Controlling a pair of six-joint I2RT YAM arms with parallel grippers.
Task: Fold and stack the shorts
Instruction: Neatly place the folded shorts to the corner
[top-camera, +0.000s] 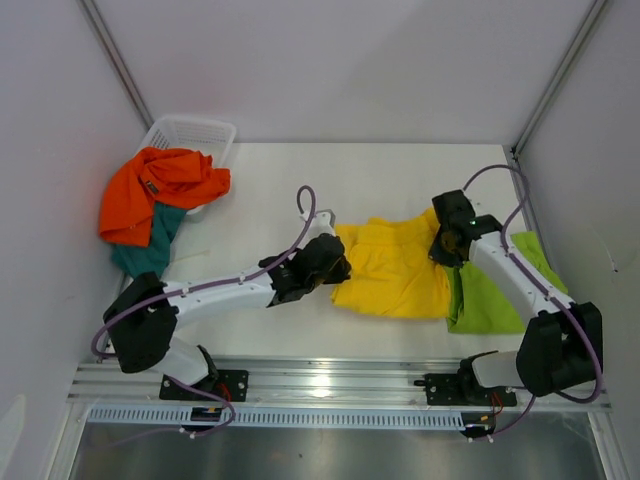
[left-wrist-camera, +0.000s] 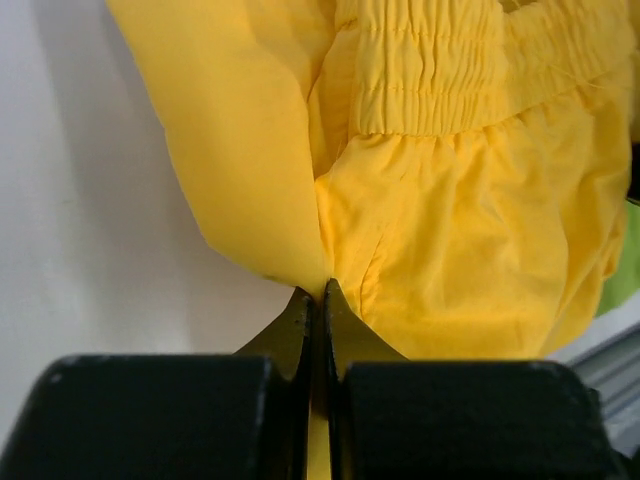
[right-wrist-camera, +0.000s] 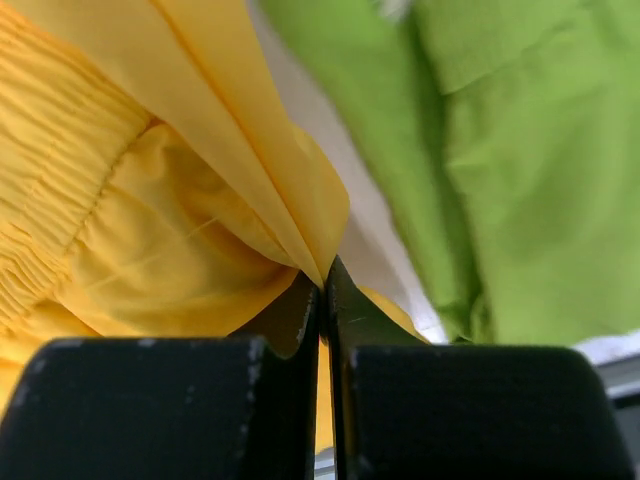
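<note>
I have the yellow shorts (top-camera: 395, 272) pinched at both sides, in the middle of the white table (top-camera: 260, 200).

My left gripper (left-wrist-camera: 320, 297) is clenched tight on a fold at the shorts' left edge. My right gripper (right-wrist-camera: 323, 278) is clamped just as hard on cloth at their right edge, close to the elastic waistband. The lime green shorts (top-camera: 505, 290) lie flat just beside them on the right. Far left, I see the orange shorts (top-camera: 160, 190) draped over the rim of the white basket (top-camera: 200, 132), with the teal shorts (top-camera: 150, 248) showing from under them.
</note>
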